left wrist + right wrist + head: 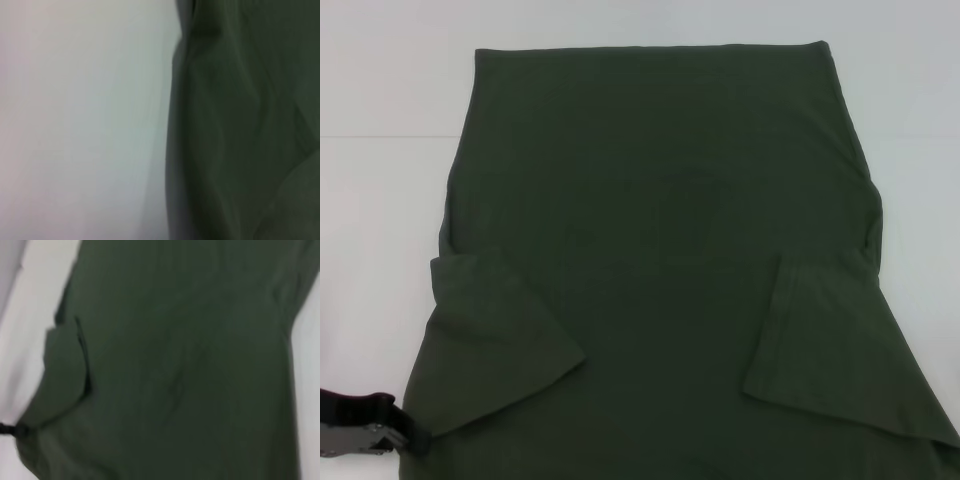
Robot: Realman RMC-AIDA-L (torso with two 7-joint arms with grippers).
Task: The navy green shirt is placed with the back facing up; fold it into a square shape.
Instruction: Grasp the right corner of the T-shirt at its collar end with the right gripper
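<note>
The navy green shirt (660,250) lies flat on the white table, plain side up, filling most of the head view. Both short sleeves are folded inward onto the body, one sleeve (495,330) on the left and the other sleeve (830,340) on the right. My left gripper (405,435) is low at the near left, touching the shirt's edge by the shoulder end of the left sleeve. It also shows as a small dark shape, the left gripper (7,429), in the right wrist view. The left wrist view shows the shirt's edge (240,125) against the table. My right gripper is out of view.
The white table (380,200) shows bare on both sides of the shirt and beyond its far hem. The shirt's near end runs off the bottom of the head view.
</note>
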